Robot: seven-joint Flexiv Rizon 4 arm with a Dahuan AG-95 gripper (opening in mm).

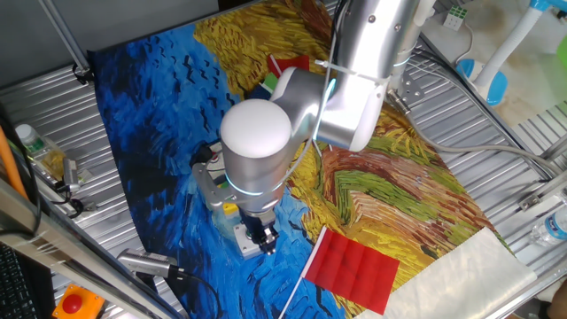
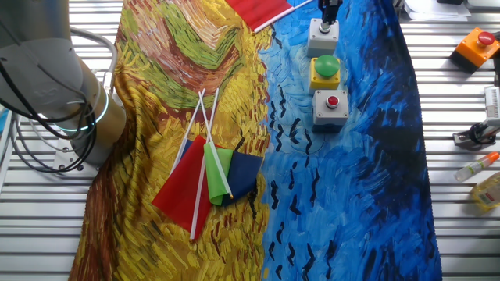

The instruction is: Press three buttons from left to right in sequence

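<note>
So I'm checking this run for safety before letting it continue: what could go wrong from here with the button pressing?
The gripper is right at the grey box with the small green button; that button is small, so an off-centre push could miss it or shove the box. The three boxes sit close together, so a shoved box might bump the yellow box with the large green button. The red flag lies near the gripper and could snag.

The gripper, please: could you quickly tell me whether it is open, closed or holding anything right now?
Gripper: down on the grey box with the small green button; whether the fingers are open or shut cannot be told, and no held object shows.
</note>
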